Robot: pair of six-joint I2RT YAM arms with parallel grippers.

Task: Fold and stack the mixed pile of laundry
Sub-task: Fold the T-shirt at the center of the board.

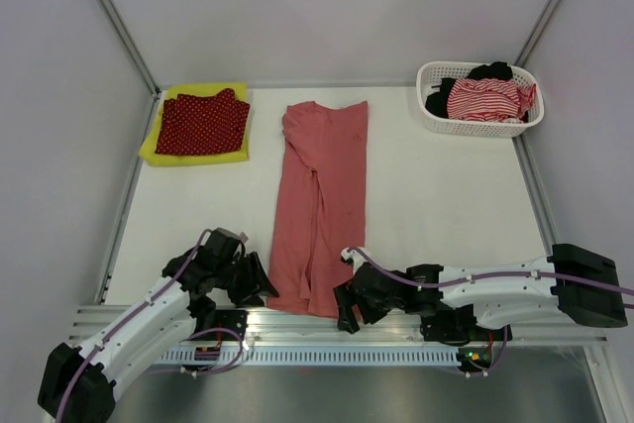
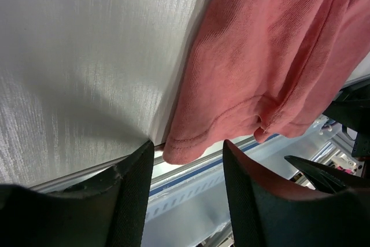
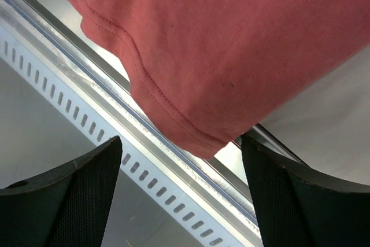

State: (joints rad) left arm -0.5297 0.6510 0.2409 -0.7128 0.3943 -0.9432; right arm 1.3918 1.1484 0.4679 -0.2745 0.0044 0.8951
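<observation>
left gripper [image 2: 188, 147] and right gripper [image 3: 182, 140] sit jaws apart at the pink shirt [image 1: 322, 185].

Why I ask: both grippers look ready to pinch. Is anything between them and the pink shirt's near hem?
Nothing visible. The left gripper and right gripper are open, each facing a corner of the shirt hem, which reaches the near edge of the table, with nothing between.

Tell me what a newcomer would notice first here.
A long salmon-pink polo shirt lies lengthwise mid-table, its near hem over the front edge between the left gripper and right gripper, both open. Far left, a dark red white-dotted cloth sits folded on a yellow-green garment; far right, a white perforated plastic basket holds a red-white striped piece and a black piece.
</observation>
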